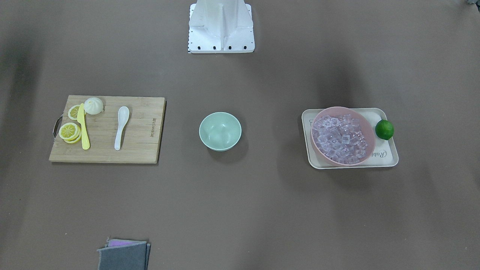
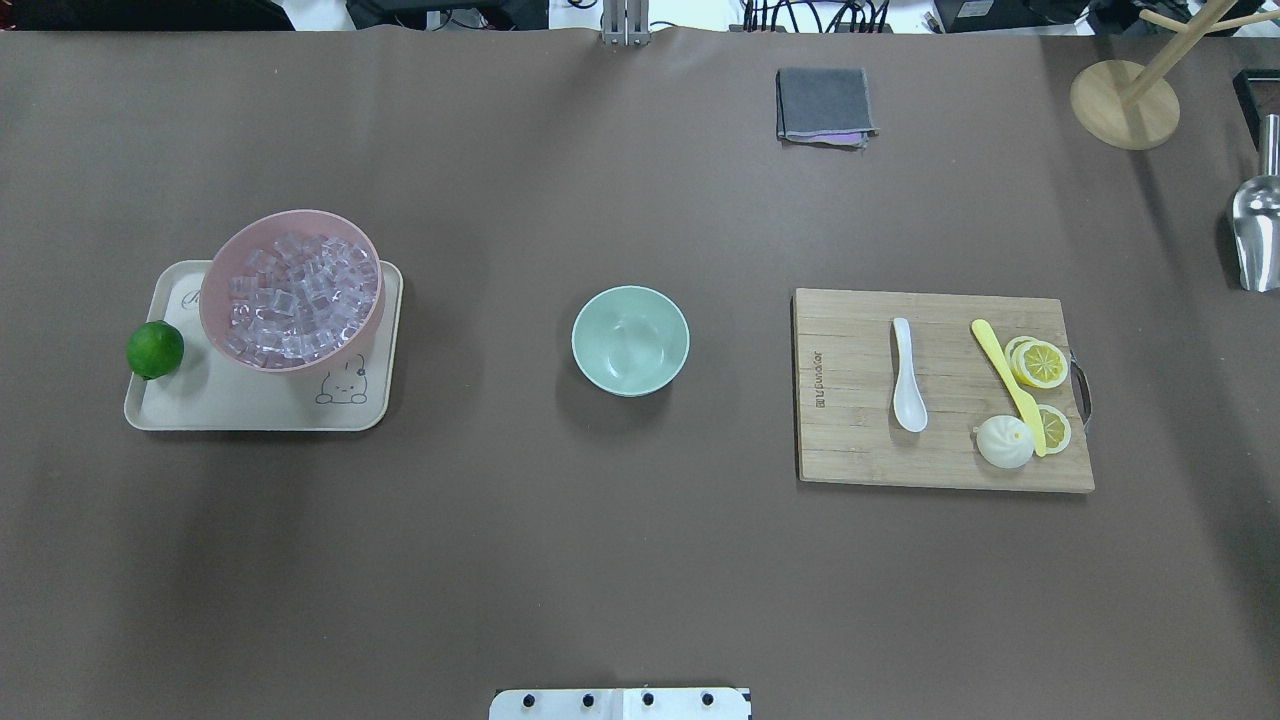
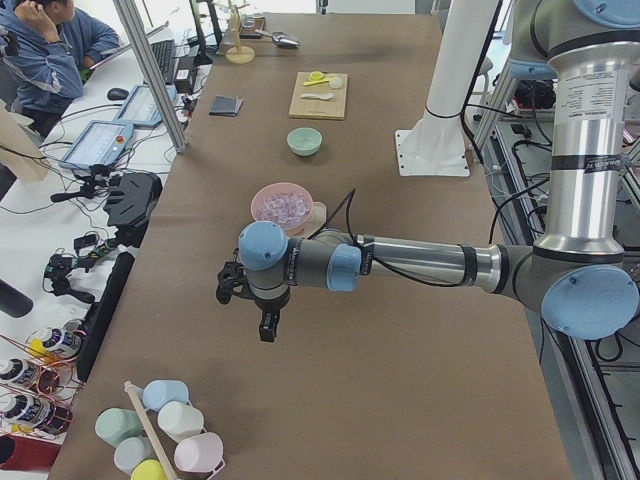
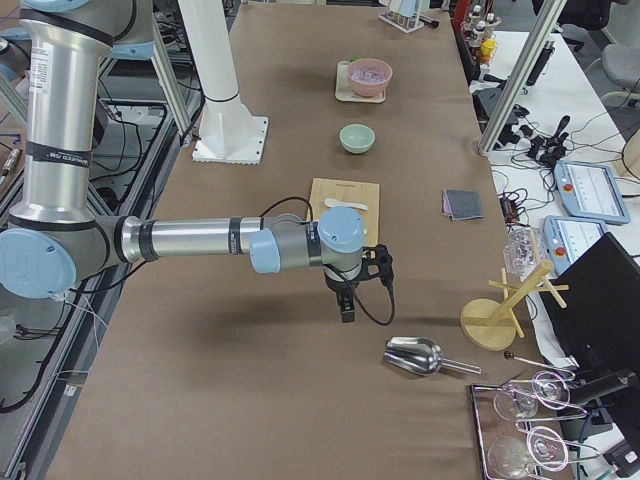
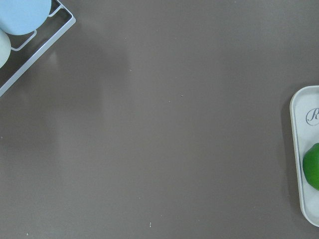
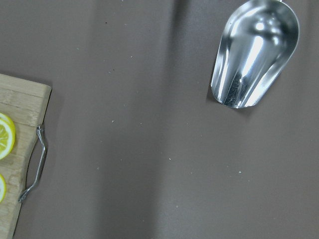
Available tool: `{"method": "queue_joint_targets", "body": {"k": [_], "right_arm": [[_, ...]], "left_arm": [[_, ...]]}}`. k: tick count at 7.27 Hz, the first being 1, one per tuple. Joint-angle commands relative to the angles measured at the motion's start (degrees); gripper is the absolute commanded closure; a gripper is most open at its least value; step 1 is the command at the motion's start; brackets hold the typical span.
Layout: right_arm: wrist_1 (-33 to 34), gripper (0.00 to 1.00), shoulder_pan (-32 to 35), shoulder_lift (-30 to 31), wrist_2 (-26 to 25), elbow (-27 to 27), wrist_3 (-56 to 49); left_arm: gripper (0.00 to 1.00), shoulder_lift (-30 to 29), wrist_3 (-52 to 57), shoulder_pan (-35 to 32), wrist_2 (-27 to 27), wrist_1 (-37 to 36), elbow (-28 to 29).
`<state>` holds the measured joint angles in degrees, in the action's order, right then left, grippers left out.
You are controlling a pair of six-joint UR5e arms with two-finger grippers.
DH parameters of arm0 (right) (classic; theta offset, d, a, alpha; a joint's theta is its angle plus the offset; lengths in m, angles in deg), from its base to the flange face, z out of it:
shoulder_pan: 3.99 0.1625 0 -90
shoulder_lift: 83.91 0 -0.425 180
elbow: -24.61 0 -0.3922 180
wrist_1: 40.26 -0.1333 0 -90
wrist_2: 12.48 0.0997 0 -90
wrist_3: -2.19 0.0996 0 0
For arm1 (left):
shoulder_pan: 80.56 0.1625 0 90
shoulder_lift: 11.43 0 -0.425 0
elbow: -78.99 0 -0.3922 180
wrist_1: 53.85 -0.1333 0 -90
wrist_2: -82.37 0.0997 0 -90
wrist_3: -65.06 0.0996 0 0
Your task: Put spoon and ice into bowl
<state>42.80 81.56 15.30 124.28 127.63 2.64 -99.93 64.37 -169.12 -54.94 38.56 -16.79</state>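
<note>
The white spoon [image 2: 908, 378] lies on a wooden cutting board [image 2: 850, 420] at the right of the overhead view. The mint-green bowl [image 2: 630, 340] stands empty at the table's middle. The ice [image 2: 300, 295] is heaped in a pink bowl [image 2: 212, 318] on a cream tray [image 2: 250, 405] at the left. My left gripper [image 3: 268, 325] hangs over bare table beyond the tray's outer end, seen only in the exterior left view. My right gripper [image 4: 347, 310] hangs beyond the board's outer end, seen only in the exterior right view. I cannot tell whether either is open or shut.
A lime [image 2: 155, 349] sits on the tray's edge. A yellow knife [image 2: 1005, 380], lemon slices and a white bun are on the board. A metal scoop [image 2: 1257, 225], a wooden stand [image 2: 1125, 100] and a folded grey cloth [image 2: 823, 104] are at the far right.
</note>
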Motion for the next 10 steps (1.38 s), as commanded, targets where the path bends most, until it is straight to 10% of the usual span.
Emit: {"method": "queue_joint_targets", "body": {"k": [1,10], "right_arm": [[0.0,0.00,0.0,-0.4,0.5,-0.4,0.2],[-0.1,0.00,0.0,-0.5,0.1,-0.9,0.2]], "left_arm": [[0.02,0.0,0.3,0.0,0.1,0.6,0.2],[0.02,-0.1,0.0,0.1,0.0,2.8,0.0]]}}
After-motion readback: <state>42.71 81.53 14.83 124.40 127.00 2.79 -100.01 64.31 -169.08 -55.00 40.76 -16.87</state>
